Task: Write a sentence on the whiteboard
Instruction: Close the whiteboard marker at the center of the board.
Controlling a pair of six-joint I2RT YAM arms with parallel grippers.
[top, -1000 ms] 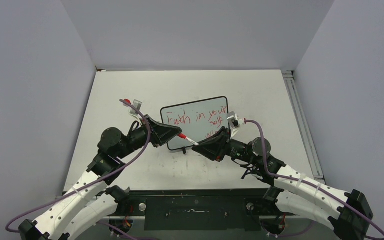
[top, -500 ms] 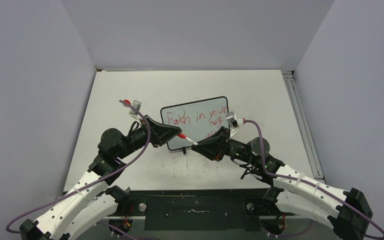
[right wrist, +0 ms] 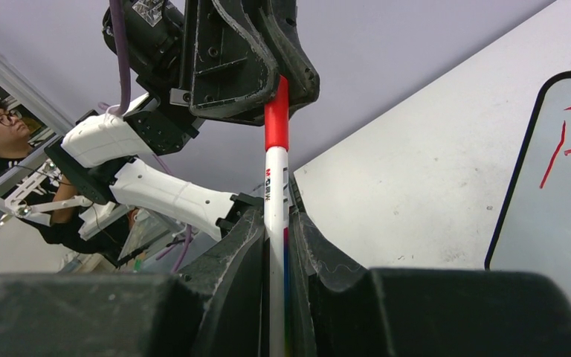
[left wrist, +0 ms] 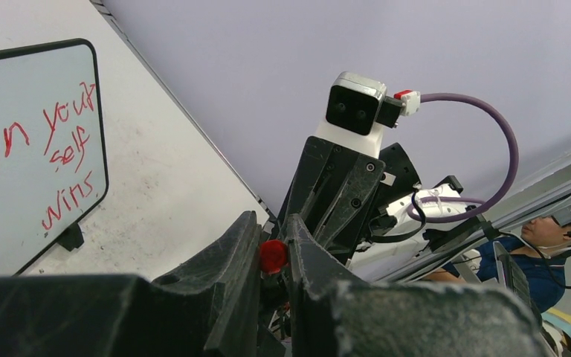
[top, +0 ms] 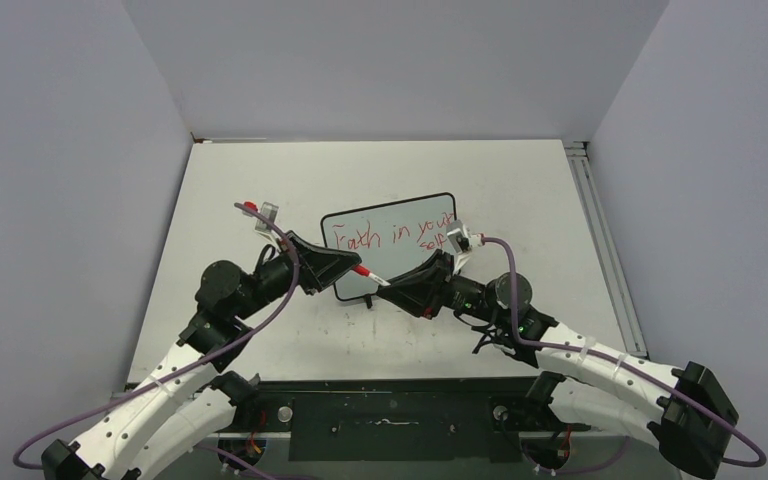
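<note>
The whiteboard [top: 388, 203] lies mid-table with the red sentence [top: 392, 236] on it. The left wrist view shows the whiteboard [left wrist: 37, 97] with "in your self wins" [left wrist: 65, 152]. A white marker [top: 375, 279] with a red cap [top: 363, 270] spans the two grippers above the board's near edge. My left gripper [top: 357, 268] is shut on the red cap [left wrist: 272, 255]. My right gripper [top: 392, 289] is shut on the white marker barrel [right wrist: 275, 193]. In the right wrist view the red cap [right wrist: 276, 119] runs up into the left gripper [right wrist: 268, 71].
Grey walls enclose the scuffed white tabletop [top: 260, 200] on three sides. A metal rail [top: 600, 230] runs along its right edge. Purple cables [top: 270, 300] loop from both wrists. A person [right wrist: 4, 130] sits beyond the table.
My right gripper has slid a little left and forward along the marker toward the left gripper, shortening the white stretch between them. The left gripper has hardly moved.
</note>
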